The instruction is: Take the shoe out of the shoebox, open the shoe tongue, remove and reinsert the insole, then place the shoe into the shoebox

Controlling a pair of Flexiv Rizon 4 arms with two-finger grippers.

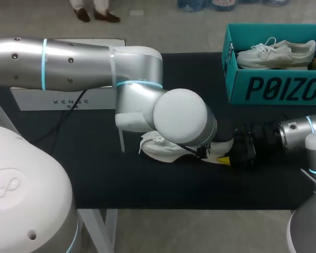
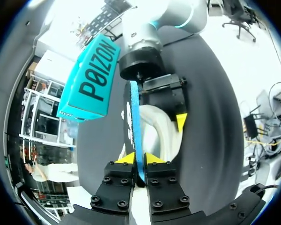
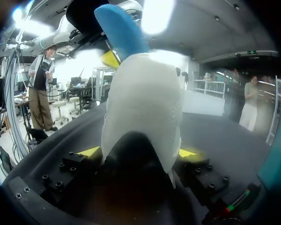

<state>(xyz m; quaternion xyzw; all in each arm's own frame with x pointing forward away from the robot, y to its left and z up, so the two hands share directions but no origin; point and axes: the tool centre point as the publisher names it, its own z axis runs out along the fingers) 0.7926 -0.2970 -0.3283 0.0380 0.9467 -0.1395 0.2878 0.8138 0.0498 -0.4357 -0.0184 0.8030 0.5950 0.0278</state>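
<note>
Your left pincer [image 2: 140, 158] pinches the thin blue insole [image 2: 133, 117] edge-on between its tips, arm bent low over the table [image 1: 95, 174]. Ahead of it, your right pincer [image 3: 139, 152] clamps the soft white mesh shoe [image 3: 143, 103] from both sides, wrist level.

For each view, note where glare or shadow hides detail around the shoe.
Head view: even light, but the left arm covers part of the shoe. Left wrist view: white glare beyond the table; the insole in the left claw reads clearly. Right wrist view: glare flares above the shoe, whose near end falls dark.
</note>
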